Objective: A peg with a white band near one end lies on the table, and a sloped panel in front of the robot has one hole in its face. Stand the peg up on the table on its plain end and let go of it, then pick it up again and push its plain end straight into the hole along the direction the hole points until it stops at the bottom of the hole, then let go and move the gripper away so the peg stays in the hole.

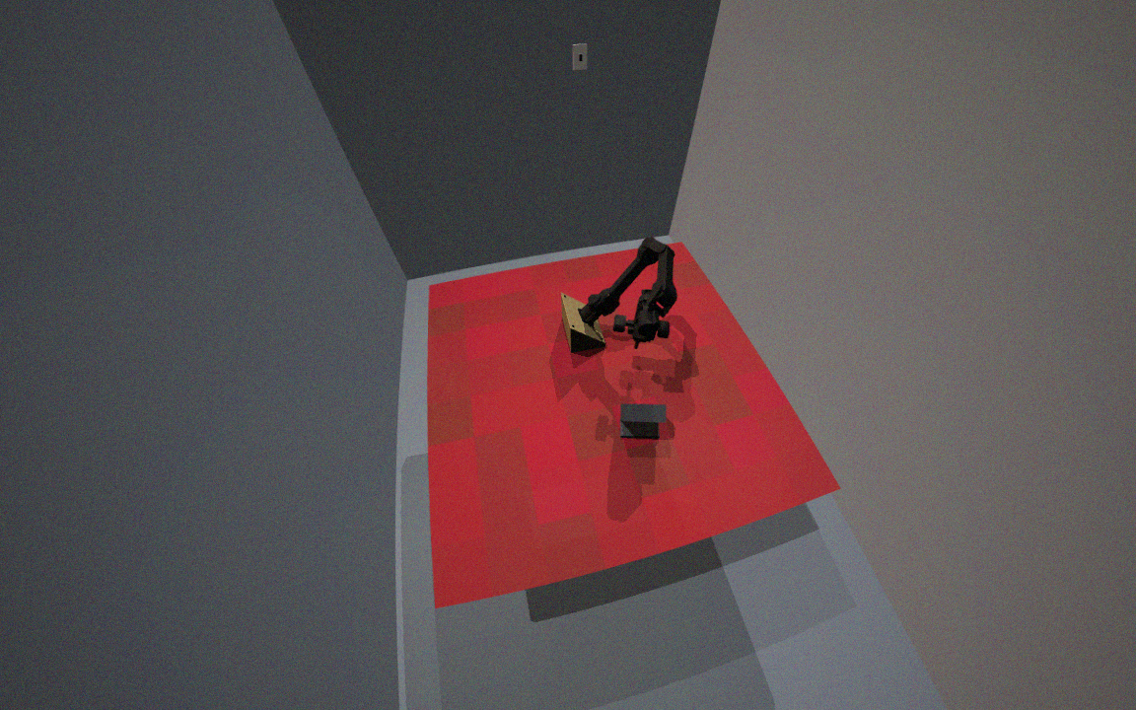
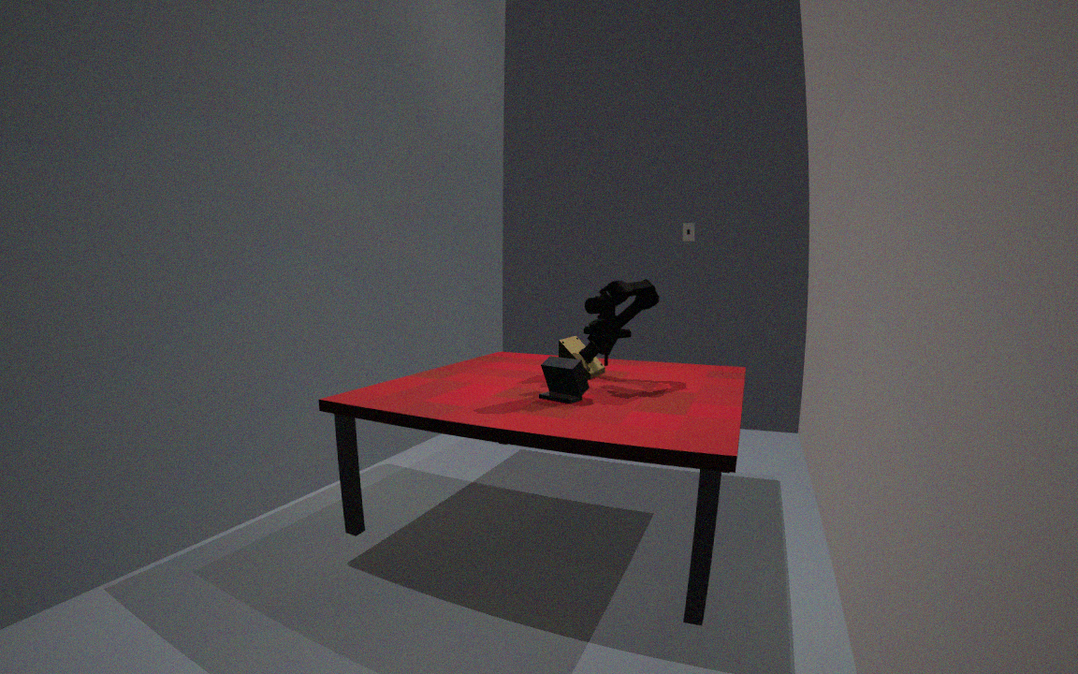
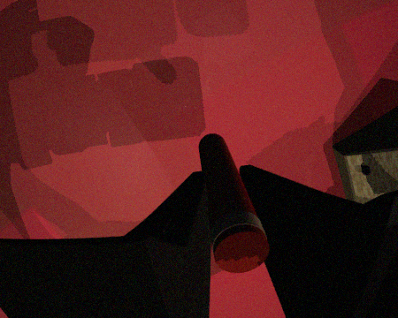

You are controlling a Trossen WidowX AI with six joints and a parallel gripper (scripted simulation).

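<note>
My gripper (image 3: 222, 180) (image 1: 639, 339) (image 2: 603, 360) is shut on the dark red peg (image 3: 225, 207), which stands roughly upright between the two black fingers, its round end face toward the wrist camera and its far end pointing down at the red table (image 3: 270, 83) (image 1: 501, 459) (image 2: 651, 418). The peg's white band is dimly visible near the end facing the wrist camera. In the top and exterior views the peg is too small to make out. The tan sloped panel (image 1: 579, 321) (image 2: 573, 347) (image 3: 378, 173) stands just left of the gripper in the top view. Its small dark hole (image 3: 364, 170) shows in the wrist view at the right.
A dark grey box (image 1: 643, 421) (image 2: 563, 378) stands on the table in front of the arm. The arm's shadows fall across the table around the gripper. The table edges are far from the gripper.
</note>
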